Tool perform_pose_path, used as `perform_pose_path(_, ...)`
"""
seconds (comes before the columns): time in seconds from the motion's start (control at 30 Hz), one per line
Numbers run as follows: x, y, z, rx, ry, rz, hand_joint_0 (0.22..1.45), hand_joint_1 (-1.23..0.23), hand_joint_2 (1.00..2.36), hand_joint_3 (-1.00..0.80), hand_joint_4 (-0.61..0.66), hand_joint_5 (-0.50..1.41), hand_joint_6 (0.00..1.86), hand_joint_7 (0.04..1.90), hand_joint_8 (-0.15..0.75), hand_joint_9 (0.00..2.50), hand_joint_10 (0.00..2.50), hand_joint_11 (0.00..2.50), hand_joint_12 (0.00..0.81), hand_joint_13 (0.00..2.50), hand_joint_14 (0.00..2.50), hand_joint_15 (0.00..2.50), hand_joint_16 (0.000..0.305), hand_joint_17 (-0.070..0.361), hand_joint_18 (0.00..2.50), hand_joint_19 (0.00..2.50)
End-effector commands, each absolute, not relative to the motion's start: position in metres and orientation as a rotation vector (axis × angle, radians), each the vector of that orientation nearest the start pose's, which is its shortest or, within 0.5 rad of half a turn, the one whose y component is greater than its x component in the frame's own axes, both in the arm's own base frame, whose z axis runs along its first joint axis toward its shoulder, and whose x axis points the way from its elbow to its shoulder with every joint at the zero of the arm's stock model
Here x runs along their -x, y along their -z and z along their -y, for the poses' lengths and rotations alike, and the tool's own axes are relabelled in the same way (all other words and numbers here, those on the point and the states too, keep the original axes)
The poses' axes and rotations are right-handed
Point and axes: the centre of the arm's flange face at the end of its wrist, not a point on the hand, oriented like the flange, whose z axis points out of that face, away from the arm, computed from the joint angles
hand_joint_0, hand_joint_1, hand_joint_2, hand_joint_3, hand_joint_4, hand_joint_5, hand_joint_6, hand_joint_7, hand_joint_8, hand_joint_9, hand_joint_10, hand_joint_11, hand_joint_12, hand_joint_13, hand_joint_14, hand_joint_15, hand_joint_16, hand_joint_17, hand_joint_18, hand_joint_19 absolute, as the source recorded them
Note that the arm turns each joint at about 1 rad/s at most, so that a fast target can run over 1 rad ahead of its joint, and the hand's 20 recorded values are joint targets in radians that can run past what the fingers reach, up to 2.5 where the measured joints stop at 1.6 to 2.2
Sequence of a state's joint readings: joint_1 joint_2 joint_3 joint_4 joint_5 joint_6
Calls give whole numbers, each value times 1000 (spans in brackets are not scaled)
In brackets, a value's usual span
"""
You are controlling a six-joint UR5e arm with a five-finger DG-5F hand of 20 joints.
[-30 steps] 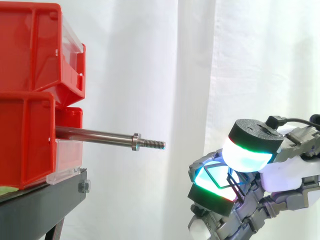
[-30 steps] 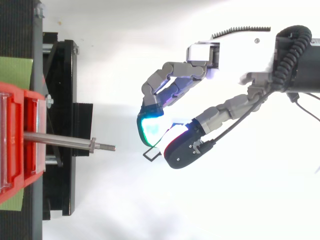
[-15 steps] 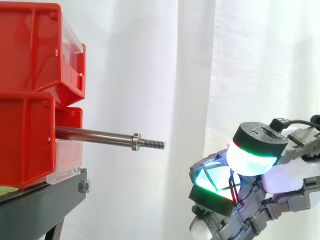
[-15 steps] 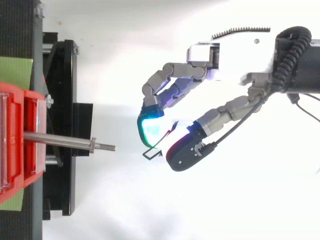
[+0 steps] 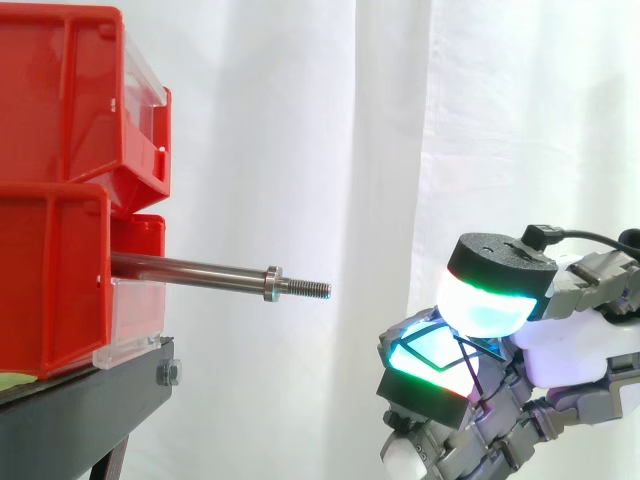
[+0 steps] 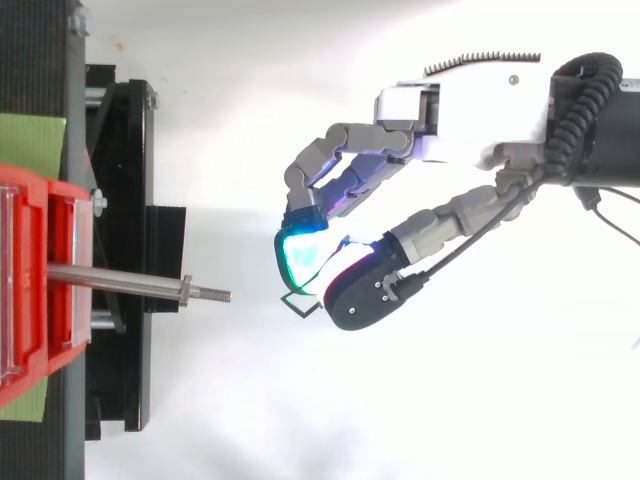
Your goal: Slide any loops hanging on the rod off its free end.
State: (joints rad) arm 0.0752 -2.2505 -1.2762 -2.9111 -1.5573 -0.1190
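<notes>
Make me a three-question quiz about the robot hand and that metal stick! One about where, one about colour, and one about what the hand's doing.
1. Where is the hand compared with the free end of the rod?
A) right on top of it
B) out past it and lower
C) touching it

2. What colour are the bins?
A) blue
B) red
C) yellow

3. What is the hand doing?
A) lying flat and open
B) pushing the rod
C) pinching a thin black loop

Answers:
1 B, the side view shows it beyond and below the tip.
2 B, both stacked bins are red.
3 C, the loop sits between its glowing fingertips.
</notes>
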Motion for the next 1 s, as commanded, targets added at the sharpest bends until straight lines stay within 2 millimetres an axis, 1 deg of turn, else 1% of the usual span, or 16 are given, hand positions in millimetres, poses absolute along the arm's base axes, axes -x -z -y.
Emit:
perform_pose_path(0.0, -722, -233, 81, -1194, -1096, -1424, 576, -693, 1020, -215, 141, -157, 847, 1159, 350, 775, 7, 189, 355, 650, 0, 0, 52, 117, 755, 117)
perform_pose_path(0.1, -723, -235, 81, -1194, -1101, -1419, 574, -723, 1020, -196, 141, -162, 856, 1133, 344, 766, 7, 194, 355, 651, 0, 0, 52, 117, 754, 123)
perform_pose_path(0.2, -723, -235, 81, -1202, -1101, -1422, 579, -757, 1018, -235, 152, -169, 857, 1118, 341, 762, 6, 188, 356, 646, 0, 0, 52, 116, 746, 118)
perform_pose_path(0.3, -722, -234, 81, -1210, -1103, -1423, 592, -791, 1013, -331, 171, -174, 855, 1102, 332, 752, 7, 189, 355, 645, 0, 0, 51, 115, 744, 127)
perform_pose_path(0.4, -722, -234, 81, -1217, -1107, -1420, 573, -815, 1007, -418, 174, -174, 856, 1071, 333, 752, 6, 185, 356, 646, 0, 0, 52, 116, 748, 121)
perform_pose_path(0.5, -722, -234, 81, -1218, -1106, -1422, 550, -779, 1001, -482, 184, -169, 849, 1066, 338, 759, 6, 189, 358, 652, 0, 0, 52, 118, 757, 118)
perform_pose_path(0.6, -722, -234, 81, -1218, -1106, -1422, 545, -739, 1000, -500, 195, -156, 833, 1082, 344, 772, 8, 187, 357, 658, 0, 0, 53, 119, 762, 115)
perform_pose_path(0.77, -722, -234, 81, -1218, -1106, -1422, 549, -690, 1000, -495, 195, -149, 823, 1092, 347, 783, 8, 180, 357, 663, 0, 0, 53, 118, 768, 122)
perform_pose_path(0.97, -722, -234, 81, -1219, -1106, -1423, 575, -666, 1005, -436, 181, -144, 822, 1129, 344, 791, 7, 183, 348, 662, 0, 0, 52, 116, 771, 131)
